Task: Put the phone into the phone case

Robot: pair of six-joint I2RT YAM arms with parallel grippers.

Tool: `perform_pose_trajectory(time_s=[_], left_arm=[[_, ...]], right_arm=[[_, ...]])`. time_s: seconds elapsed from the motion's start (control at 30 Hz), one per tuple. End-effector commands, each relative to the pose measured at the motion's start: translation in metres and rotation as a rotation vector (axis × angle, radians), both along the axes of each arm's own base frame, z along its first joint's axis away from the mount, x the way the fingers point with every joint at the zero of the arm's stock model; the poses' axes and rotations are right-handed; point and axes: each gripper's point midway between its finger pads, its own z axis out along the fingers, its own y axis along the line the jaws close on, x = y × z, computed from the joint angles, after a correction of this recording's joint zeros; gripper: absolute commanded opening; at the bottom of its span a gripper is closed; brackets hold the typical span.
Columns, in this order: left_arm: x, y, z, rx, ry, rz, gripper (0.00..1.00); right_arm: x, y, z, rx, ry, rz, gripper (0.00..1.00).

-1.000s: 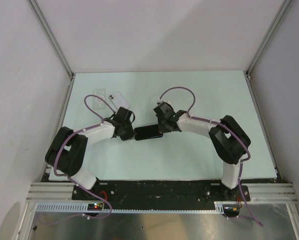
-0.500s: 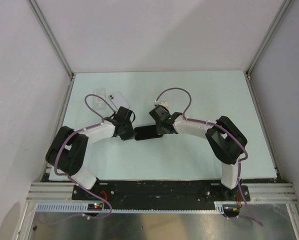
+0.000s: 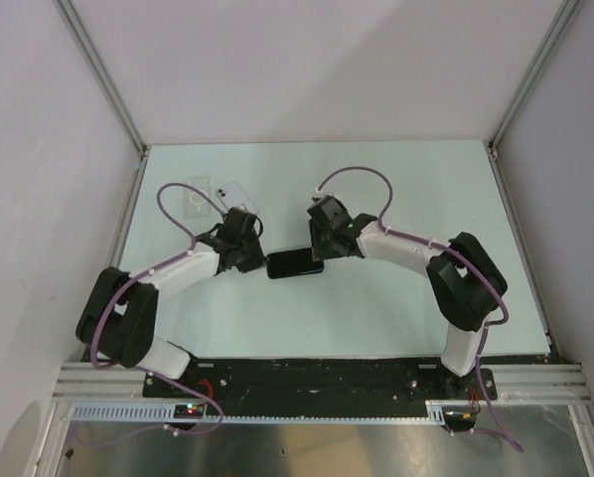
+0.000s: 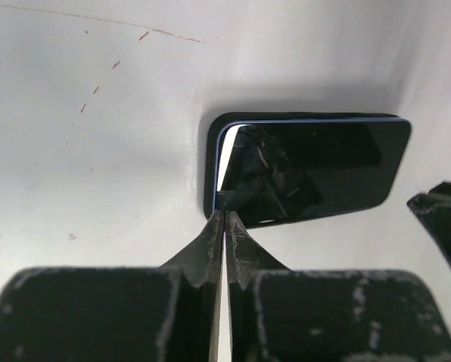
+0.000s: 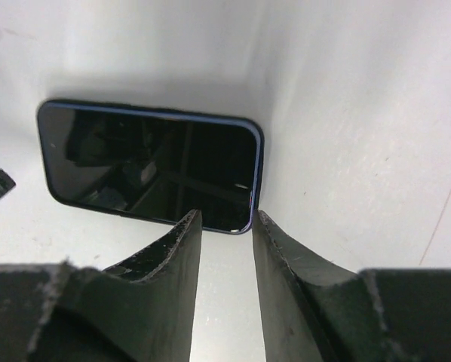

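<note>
Two pincers of mine flank the black rectangular phone [image 3: 295, 263] lying flat on the pale tabletop [image 3: 396, 179]. My left pincer [image 4: 224, 217], clenched to a sliver, hovers above its 9 o'clock end. My right pincer [image 5: 225, 220] stands released at its 3 o'clock end. The clear plastic phone case [image 3: 195, 202] lies well apart at 10 o'clock.

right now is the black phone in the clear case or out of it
Out. The black glossy phone lies flat on the white table, apart from the clear plastic case at the far left.

Phone [image 3: 295, 264] flat between left end effector [image 3: 263, 260] and right end effector [image 3: 322, 255]; phone case [image 3: 194, 202] apart.
</note>
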Motion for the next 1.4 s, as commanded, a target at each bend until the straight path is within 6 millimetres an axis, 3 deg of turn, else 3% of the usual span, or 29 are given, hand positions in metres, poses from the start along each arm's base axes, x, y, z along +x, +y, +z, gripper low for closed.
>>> perform_pose_trajectory(time_s=[0.0,0.1,0.27,0.47,0.83,1.13,1.37], left_arm=[[-0.002,0.0,0.019,-0.032,-0.066,-0.015,0.06],[-0.015,-0.008,0.019,-0.048,-0.062,-0.028,0.06],[-0.034,-0.033,0.015,-0.07,-0.036,-0.059,0.04],[-0.039,-0.054,0.005,-0.084,0.005,-0.058,0.0],[-0.028,-0.057,-0.018,-0.073,0.04,0.008,0.0],[0.007,-0.037,-0.025,-0.045,0.035,0.066,0.0],[0.032,-0.027,-0.019,-0.042,0.018,0.072,0.01]], right_arm=[[0.034,0.005,0.049,0.099,-0.084,0.006,0.38],[0.055,0.009,0.045,0.097,-0.094,0.03,0.38],[0.084,0.017,0.021,0.08,-0.072,0.058,0.37],[0.093,0.031,-0.011,0.086,-0.001,0.101,0.36],[0.061,0.029,-0.037,0.071,0.071,0.138,0.34],[0.018,0.001,-0.044,0.067,0.141,0.085,0.32],[-0.02,-0.004,-0.042,0.114,0.192,0.059,0.31]])
